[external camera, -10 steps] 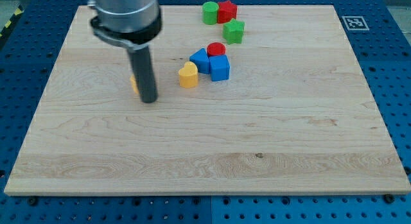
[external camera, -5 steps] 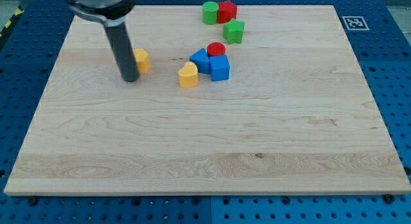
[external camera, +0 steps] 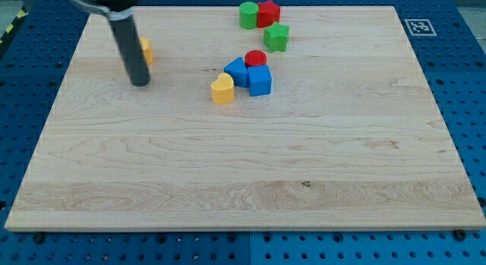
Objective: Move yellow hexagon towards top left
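A: Where's my tip [external camera: 140, 83]?
B: Down on the desk [external camera: 228, 166], in the view's upper left part. No hand on this arm, only the dark rod, so there's no open or closed state to give.
A: Yellow hexagon [external camera: 145, 50]?
B: Just up and to the right of the tip, right against the rod's side. Rod covers its left part; can't tell if they actually touch.
A: Other blocks?
B: All to the tip's right. Nearest is a yellow block with a rounded top [external camera: 222, 89], about level with the tip and well apart from it. Packed against that one: a blue triangular block [external camera: 236, 70], a blue cube [external camera: 260, 80] and a red round block [external camera: 256, 58] behind them.
A: And farther up?
B: Green star-like block [external camera: 276, 37], then a green cylinder [external camera: 248, 15] touching a red block [external camera: 268, 13] near the desk's top edge, farthest from the tip.
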Available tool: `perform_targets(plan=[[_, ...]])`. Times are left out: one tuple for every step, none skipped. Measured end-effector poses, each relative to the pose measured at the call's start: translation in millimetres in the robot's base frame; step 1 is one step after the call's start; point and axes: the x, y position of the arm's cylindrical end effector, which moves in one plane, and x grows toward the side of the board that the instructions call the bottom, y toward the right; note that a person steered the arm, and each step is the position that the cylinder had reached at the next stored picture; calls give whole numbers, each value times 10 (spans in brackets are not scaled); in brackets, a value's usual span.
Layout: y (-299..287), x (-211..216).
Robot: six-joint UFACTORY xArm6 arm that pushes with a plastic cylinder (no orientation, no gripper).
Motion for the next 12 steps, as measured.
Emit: perform_targets(plan=[[-417, -305], [-625, -839], [-621, -657], [-409, -189], [-220, -302], [-288, -830], [-343, -977], [-254, -525], [-4, -273], [141, -462], [125, -1022], [143, -1022]])
